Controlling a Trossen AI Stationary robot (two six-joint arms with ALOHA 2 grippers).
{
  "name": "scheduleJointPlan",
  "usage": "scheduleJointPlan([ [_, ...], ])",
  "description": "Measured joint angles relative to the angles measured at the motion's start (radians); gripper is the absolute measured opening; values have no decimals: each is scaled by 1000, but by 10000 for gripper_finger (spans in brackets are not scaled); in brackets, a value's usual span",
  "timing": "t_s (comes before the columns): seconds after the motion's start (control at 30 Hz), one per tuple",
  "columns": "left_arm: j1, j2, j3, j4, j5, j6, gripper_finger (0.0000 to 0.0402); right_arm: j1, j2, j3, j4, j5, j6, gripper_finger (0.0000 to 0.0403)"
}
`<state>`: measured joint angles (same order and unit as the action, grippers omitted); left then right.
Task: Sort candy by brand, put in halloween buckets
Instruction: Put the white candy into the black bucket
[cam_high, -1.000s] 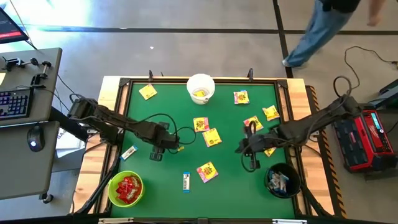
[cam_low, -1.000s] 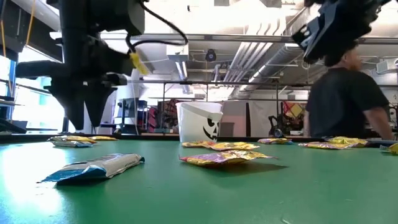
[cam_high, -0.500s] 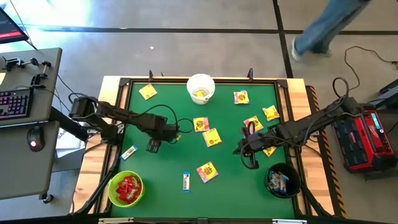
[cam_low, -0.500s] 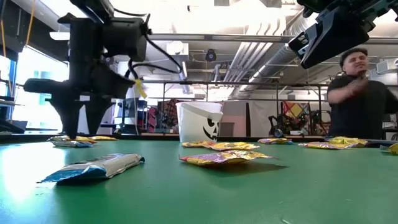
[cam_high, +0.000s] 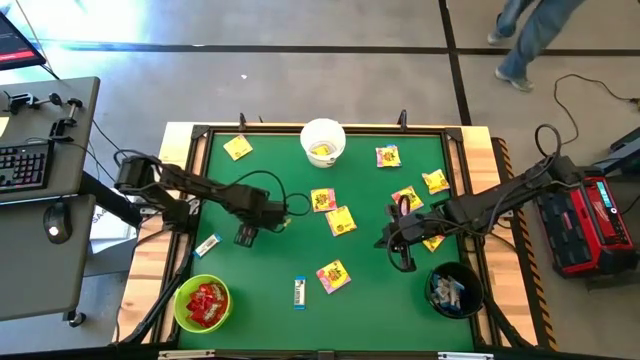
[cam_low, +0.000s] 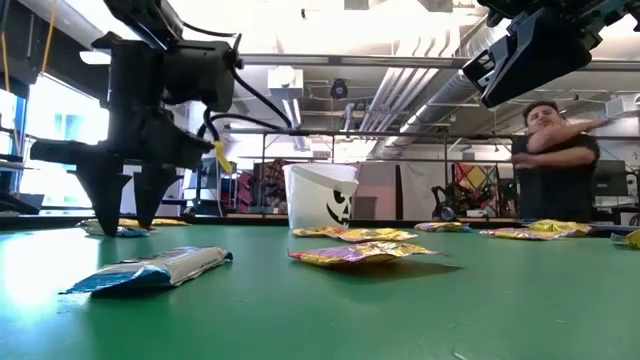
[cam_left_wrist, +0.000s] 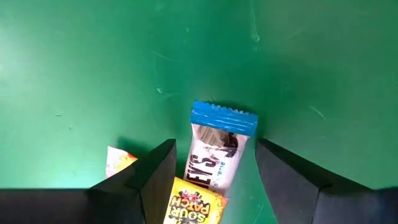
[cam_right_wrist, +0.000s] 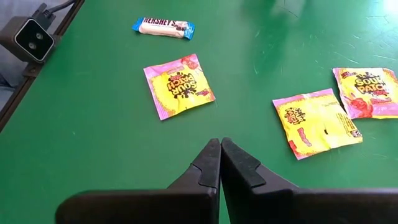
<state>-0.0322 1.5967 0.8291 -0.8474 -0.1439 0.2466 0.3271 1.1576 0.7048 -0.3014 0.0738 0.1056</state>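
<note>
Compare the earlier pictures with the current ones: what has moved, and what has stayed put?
The left gripper swung away from the table's middle toward the left edge and dropped lower; it is open, straddling a white-and-blue bar. The right gripper stayed shut, holding nothing. The white bucket and yellow packets did not move.

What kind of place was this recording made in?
Probably a robotics lab or workshop in an industrial-style space: the bare ceiling ducts and equipment racks behind the table, the concrete floor with a keyboard desk beside the rig, and a person nearby.
</note>
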Motion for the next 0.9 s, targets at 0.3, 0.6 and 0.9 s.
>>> scheduleJointPlan([
  [0.3,0,49,4,-4,1,2,213,0,0,0,0,0,-1,0],
  [0.6,-1,51,3,-1,16,2,164,0,0,0,0,0,1,0],
  [0.9,-5,51,10,-4,28,18,104,0,0,0,0,0,1,0],
])
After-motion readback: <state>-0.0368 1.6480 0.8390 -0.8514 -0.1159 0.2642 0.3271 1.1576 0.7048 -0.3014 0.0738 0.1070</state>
